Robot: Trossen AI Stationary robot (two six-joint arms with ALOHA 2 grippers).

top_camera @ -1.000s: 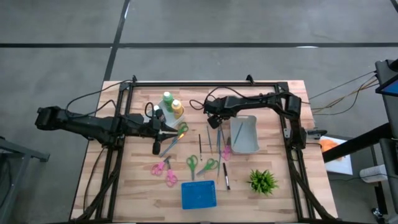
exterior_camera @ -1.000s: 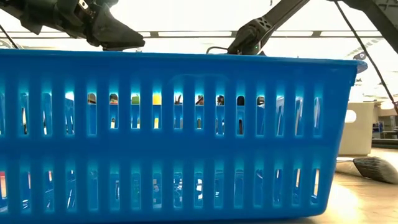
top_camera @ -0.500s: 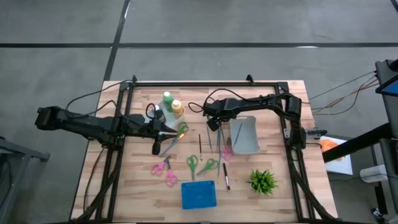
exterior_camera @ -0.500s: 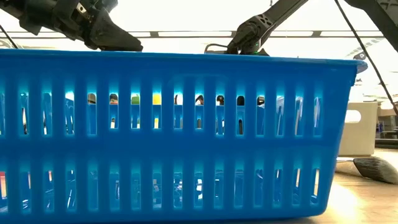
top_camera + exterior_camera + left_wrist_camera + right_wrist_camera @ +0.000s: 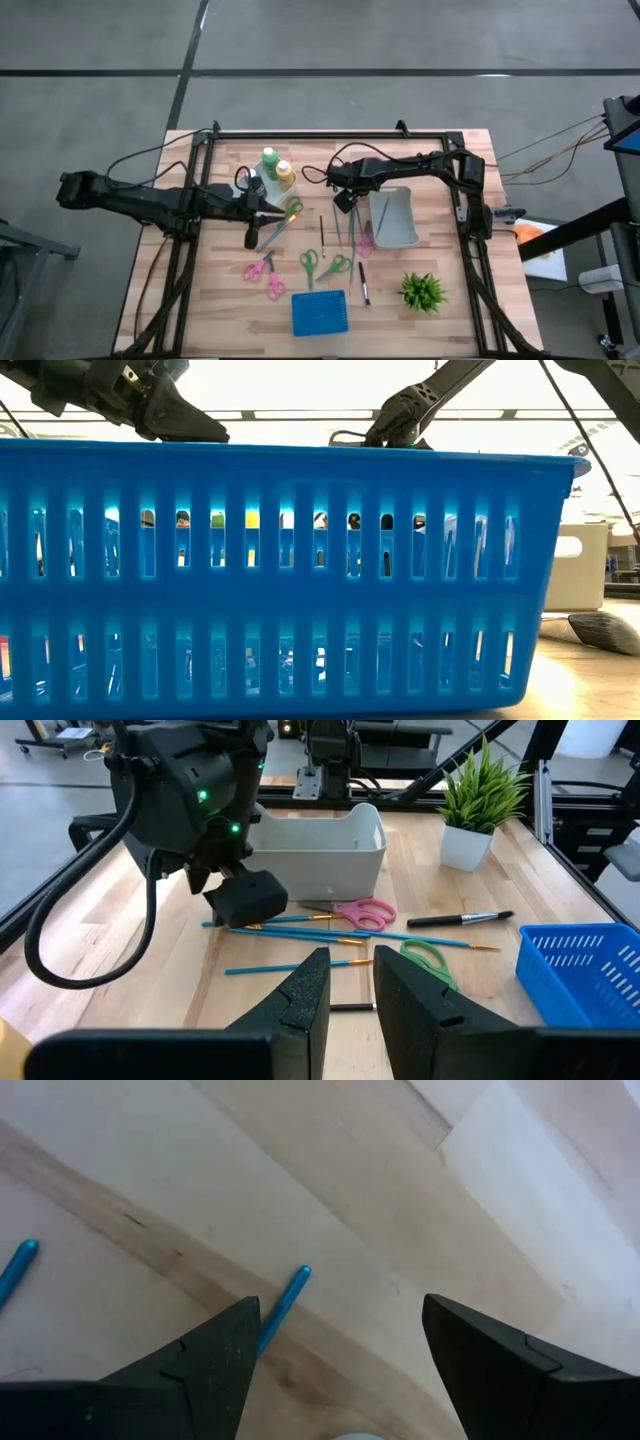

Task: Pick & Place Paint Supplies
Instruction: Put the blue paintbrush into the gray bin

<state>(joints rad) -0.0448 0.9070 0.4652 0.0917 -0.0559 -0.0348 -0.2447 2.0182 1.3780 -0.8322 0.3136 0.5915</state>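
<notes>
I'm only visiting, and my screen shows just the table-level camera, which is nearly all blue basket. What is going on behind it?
Observer: Beyond the basket, the right gripper hangs over a row of thin brushes lying on the table.
Visitor: Has it grabbed one?
Observer: No. Its fingers are wide open, and the end of a blue brush lies on the wood between them.
Visitor: And the other arm?
Observer: The left gripper waits beside the paint bottles, facing the brushes.
</notes>
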